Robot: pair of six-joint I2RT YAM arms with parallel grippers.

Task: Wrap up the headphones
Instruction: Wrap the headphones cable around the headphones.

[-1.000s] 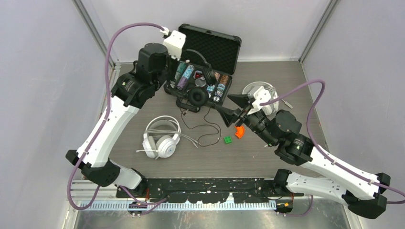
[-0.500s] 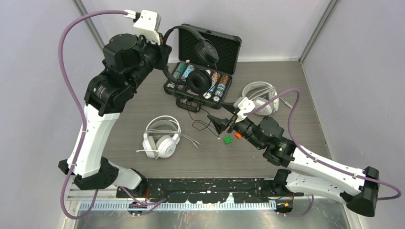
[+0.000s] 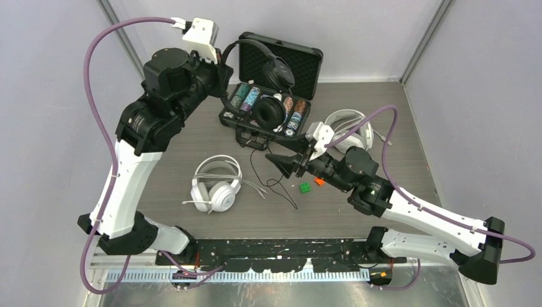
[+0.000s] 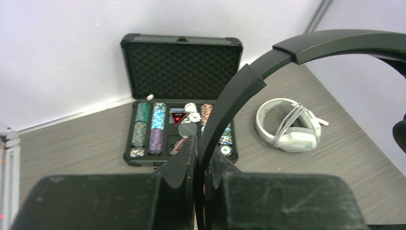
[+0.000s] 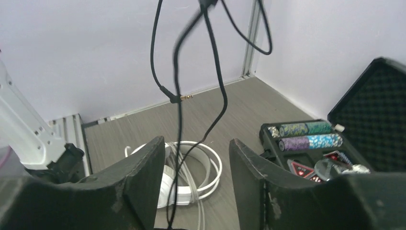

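My left gripper is shut on the headband of the black headphones and holds them up over the open case. In the left wrist view the band runs between the closed fingers of my left gripper. Their thin black cable hangs down to the table. My right gripper is open, and the hanging cable passes between its jaws untouched. One white pair lies left of centre, with its cable wrapped around it. The other white pair lies at the right.
A black case with poker chips stands open at the back. A green block and an orange piece lie by my right wrist. Grey walls close in on both sides.
My left arm lifted the black headphones off the case and the cable rose from the table. My right gripper moved left and lower, so that its open jaws now sit around the hanging cable.
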